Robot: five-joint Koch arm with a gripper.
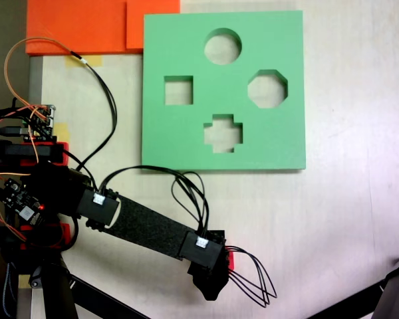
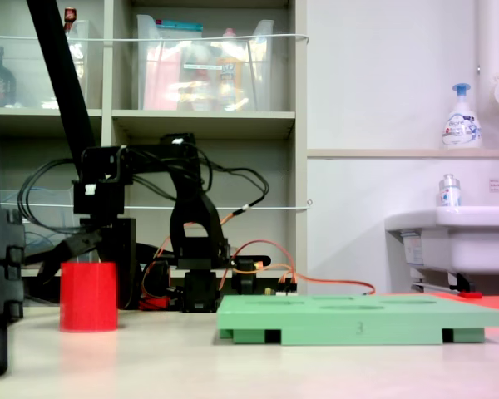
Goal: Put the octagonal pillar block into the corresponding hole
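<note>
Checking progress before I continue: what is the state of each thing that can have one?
octagonal pillar block: upright on the table, under the gripper, outside the board.
octagonal hole: empty.
round, square and cross holes: empty.
gripper: lowered over the block; partly open and closing.
green board: flat on the table.

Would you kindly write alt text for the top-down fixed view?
A black robot arm reaches across a pale table, its gripper low in the picture, short of a square green foam board. The board has round, square, cross-shaped and octagonal hole cutouts, all empty.
</note>
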